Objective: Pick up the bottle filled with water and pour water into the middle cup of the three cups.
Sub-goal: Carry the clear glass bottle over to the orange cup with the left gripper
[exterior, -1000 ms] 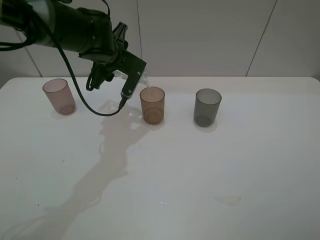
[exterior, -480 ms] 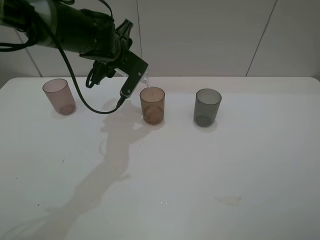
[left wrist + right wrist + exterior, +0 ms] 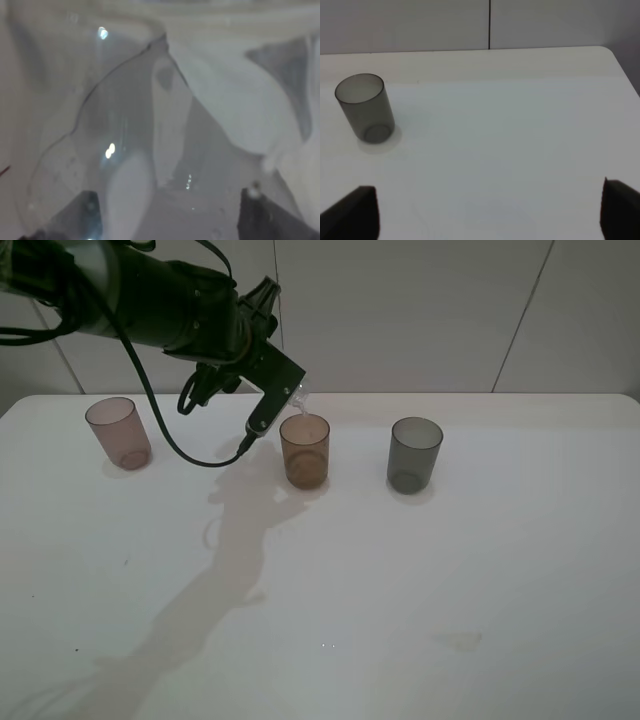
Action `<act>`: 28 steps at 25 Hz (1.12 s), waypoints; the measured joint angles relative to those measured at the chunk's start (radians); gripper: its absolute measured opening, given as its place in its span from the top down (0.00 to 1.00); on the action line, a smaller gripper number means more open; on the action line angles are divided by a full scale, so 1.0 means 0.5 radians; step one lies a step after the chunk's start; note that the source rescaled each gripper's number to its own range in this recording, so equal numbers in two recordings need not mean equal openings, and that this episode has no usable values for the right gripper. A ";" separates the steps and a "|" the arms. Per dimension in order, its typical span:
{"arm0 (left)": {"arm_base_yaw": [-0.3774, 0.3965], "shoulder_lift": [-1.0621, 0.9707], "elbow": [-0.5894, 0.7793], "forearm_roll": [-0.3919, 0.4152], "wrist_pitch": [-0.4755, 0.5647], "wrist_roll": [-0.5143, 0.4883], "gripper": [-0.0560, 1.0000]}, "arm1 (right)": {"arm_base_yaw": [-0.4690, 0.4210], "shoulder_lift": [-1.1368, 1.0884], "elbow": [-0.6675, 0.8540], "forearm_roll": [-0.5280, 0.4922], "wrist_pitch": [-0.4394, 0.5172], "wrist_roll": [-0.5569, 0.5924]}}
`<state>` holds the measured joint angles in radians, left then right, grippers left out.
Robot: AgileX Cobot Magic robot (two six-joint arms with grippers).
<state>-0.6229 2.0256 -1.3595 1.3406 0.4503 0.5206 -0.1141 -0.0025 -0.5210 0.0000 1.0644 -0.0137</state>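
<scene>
1. The white table (image 3: pixel 400 590) fills the scene, with a pale wall behind its far edge.
2. My left arm (image 3: pixel 150 305), black and cabled, reaches in from the far left, above the table.
3. Across the far half, upright and well apart in a row, stand the pinkish-mauve cup (image 3: pixel 118 432) on the left, the amber middle cup (image 3: pixel 304 450), and the dark grey cup (image 3: pixel 414 454) on the right.
4. The bottle (image 3: pixel 301 397) is in my grip, off the table and tipped over, with its open neck pointing down at the far left rim of the middle cup. Its clear wall fills my left wrist view. I cannot make out a stream of water.
5. My left fingers (image 3: pixel 272 398) are clamped tight on the bottle, just left of the middle cup.
6. My right fingers (image 3: pixel 355 212) stand wide apart with nothing between them, over bare table near the dark grey cup.
</scene>
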 joint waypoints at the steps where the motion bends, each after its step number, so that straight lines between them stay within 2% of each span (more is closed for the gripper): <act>1: 0.000 0.000 0.000 0.020 0.000 0.000 0.93 | 0.000 0.000 0.000 0.000 0.000 0.000; 5: 0.000 0.000 0.000 0.093 0.002 0.000 0.93 | 0.000 0.000 0.000 0.000 0.000 0.000; 13: 0.000 0.000 0.089 0.356 0.004 0.000 0.93 | 0.000 0.000 0.000 0.000 0.000 0.000; 28: -0.020 0.000 0.096 0.486 -0.079 -0.007 0.93 | 0.000 0.000 0.000 0.000 0.000 0.000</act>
<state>-0.6330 2.0256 -1.3117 1.5834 0.4109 0.5171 -0.1141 -0.0025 -0.5210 0.0000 1.0644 -0.0137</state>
